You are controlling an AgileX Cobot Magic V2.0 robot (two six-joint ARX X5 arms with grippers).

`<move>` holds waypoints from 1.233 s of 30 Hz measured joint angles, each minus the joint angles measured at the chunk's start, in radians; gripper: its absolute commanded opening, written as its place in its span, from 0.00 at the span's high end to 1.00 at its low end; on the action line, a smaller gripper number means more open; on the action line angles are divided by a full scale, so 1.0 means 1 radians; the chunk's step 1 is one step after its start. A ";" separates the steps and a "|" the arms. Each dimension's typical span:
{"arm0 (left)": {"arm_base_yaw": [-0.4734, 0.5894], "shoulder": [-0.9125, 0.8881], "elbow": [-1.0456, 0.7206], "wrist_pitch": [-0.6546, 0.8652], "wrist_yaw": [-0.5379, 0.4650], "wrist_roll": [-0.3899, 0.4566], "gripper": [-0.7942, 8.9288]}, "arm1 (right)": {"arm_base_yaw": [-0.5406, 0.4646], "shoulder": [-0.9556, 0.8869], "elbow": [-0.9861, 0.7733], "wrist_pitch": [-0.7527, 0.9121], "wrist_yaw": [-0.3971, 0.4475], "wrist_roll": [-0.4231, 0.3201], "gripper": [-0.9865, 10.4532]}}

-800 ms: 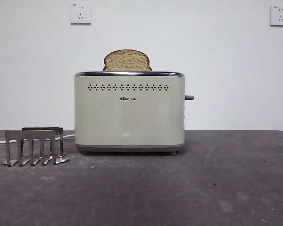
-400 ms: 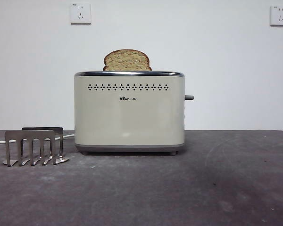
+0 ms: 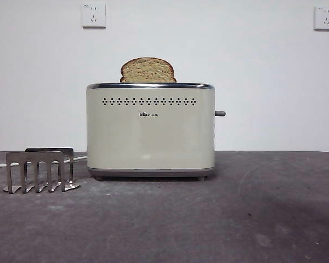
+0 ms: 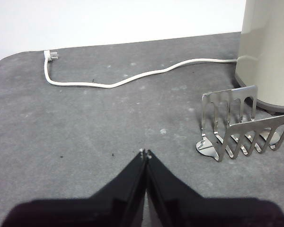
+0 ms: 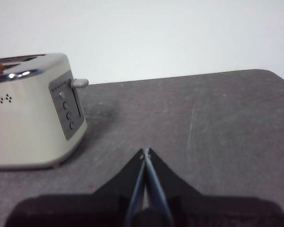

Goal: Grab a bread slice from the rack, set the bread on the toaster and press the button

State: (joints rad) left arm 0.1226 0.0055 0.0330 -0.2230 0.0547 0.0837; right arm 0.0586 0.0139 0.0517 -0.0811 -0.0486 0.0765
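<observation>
The slice of bread [image 3: 148, 70] stands upright in the slot of the cream toaster [image 3: 150, 131], its rounded top showing above the chrome rim. The grey metal rack [image 3: 39, 171] holds nothing and stands on the table left of the toaster. The button [image 3: 220, 113], a grey stub lever, sticks out high on the toaster's right end wall. In the left wrist view my left gripper [image 4: 145, 152] is shut above bare table, apart from the rack [image 4: 241, 124]. In the right wrist view my right gripper [image 5: 145, 151] is shut, off to the side of the toaster [image 5: 33, 118] and well short of the button [image 5: 79, 83].
A white power cord [image 4: 128, 75] with its plug lies on the dark grey table behind the rack. Two white wall sockets [image 3: 94, 15] sit high on the white wall. Neither arm shows in the front view.
</observation>
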 measured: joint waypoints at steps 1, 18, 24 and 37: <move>0.000 0.000 0.000 0.000 0.000 0.000 0.92 | 0.000 -0.006 -0.010 -0.001 0.000 0.003 0.91; 0.000 0.000 0.000 0.000 0.000 0.000 0.92 | 0.000 -0.010 -0.033 -0.095 0.000 0.051 0.91; 0.000 0.000 0.000 0.000 0.000 0.000 0.92 | 0.000 -0.010 -0.033 -0.095 0.000 0.052 0.91; 0.000 0.000 0.000 0.000 0.000 0.000 0.92 | 0.000 -0.010 -0.033 -0.095 0.000 0.056 0.91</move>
State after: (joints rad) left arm 0.1226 0.0055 0.0330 -0.2234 0.0547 0.0834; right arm 0.0589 0.0040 0.0185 -0.1764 -0.0486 0.1322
